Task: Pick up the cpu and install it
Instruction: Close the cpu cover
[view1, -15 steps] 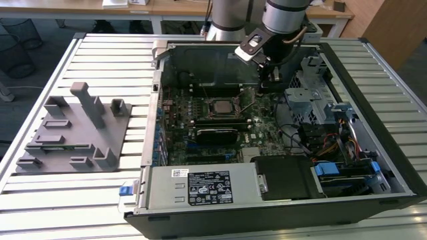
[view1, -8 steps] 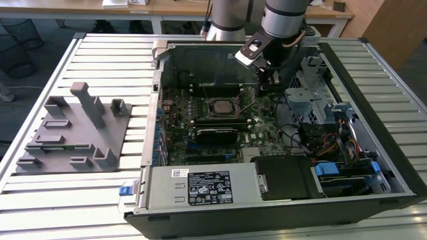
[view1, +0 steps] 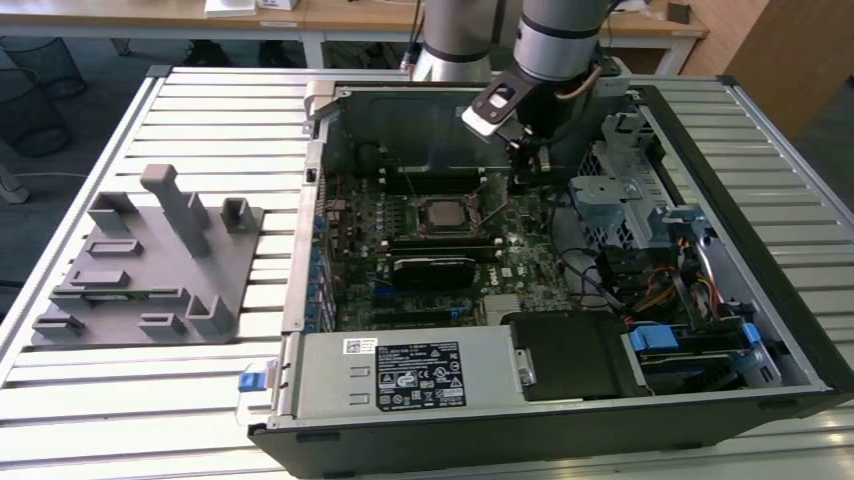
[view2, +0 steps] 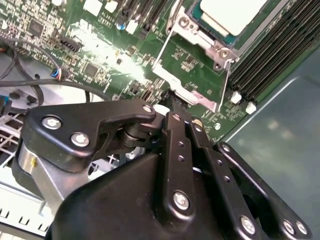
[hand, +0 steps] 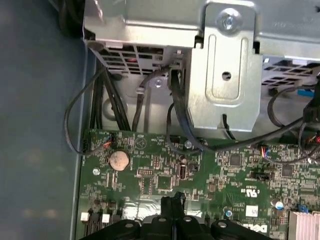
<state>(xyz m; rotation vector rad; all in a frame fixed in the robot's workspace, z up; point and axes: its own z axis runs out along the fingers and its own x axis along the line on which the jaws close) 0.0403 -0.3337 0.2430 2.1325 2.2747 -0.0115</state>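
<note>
The end effector (view2: 171, 100) has its fingers pressed together with nothing between them. The tips are low over the motherboard (view2: 190, 60), just beside the metal tab of the socket frame (view2: 196, 31); whether they touch it I cannot tell. The cpu (view2: 232, 15) lies flat inside that frame, in the open computer case (view1: 534, 420) standing toward the desk (view1: 200, 100) edge on the exterior view's right.

Robotics lab: slatted bench (view1: 134, 400), opened computer case (view1: 534, 445)

The cpu (view2: 232, 14) is cut off by the second wrist view's edge. The arm (view1: 561, 40) runs out of the exterior view, its upper part unseen.
</note>
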